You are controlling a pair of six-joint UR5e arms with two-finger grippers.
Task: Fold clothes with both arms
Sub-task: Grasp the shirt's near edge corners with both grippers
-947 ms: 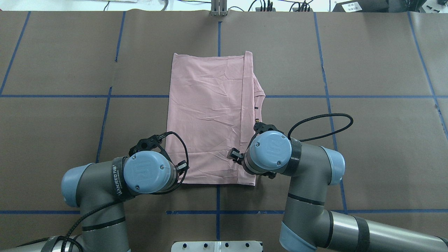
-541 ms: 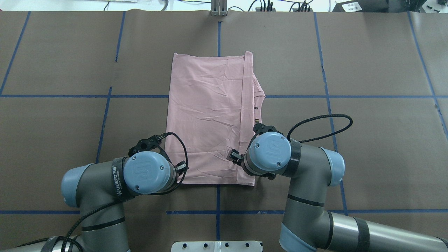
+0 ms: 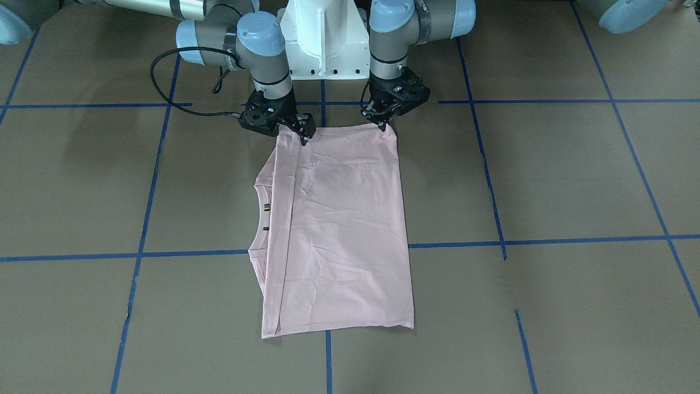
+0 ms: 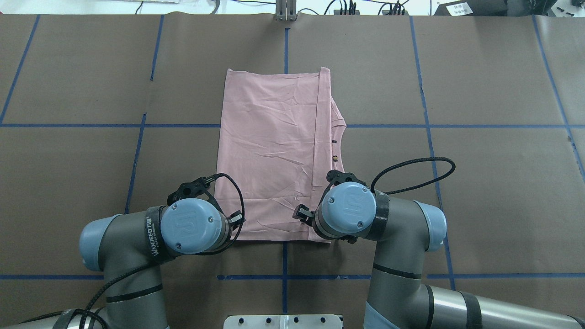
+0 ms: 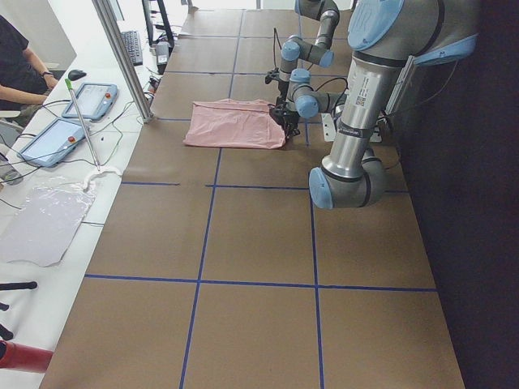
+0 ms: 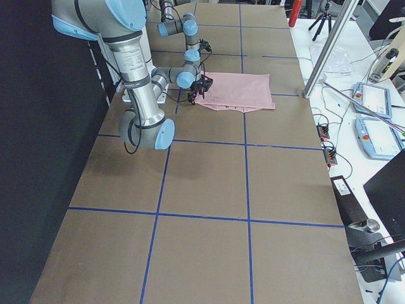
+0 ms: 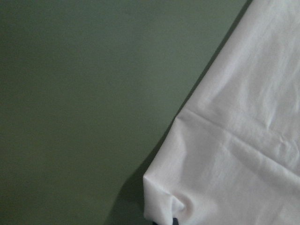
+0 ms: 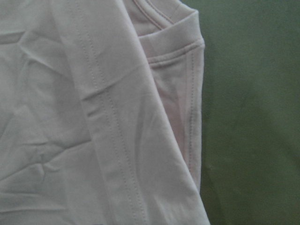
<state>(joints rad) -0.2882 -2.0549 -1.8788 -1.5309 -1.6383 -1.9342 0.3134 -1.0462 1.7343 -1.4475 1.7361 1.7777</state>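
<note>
The pale pink T-shirt [image 4: 274, 151] lies folded into a long rectangle on the table, with a sleeve and a small black tag [image 4: 336, 158] showing at its right edge. My left gripper [image 3: 383, 126] is at the shirt's near left corner. In the left wrist view the corner [image 7: 173, 206] is puckered around a dark fingertip. My right gripper [image 3: 302, 137] is over the near right corner by the folded hem [image 8: 117, 140]. Its jaws look apart, and no cloth is bunched there. The printed front is hidden.
Brown table cover [image 4: 480, 183] with blue tape grid lines [image 4: 283, 277]. The white robot base [image 3: 322, 38] is at the near edge. A metal post [image 4: 285, 11] and cables are at the far edge. An operator with tablets [image 5: 57, 138] sits beyond the far side.
My right wrist has moved toward the robot and slightly left, over the shirt's near right corner, uncovering the black tag. My left arm has barely moved.
</note>
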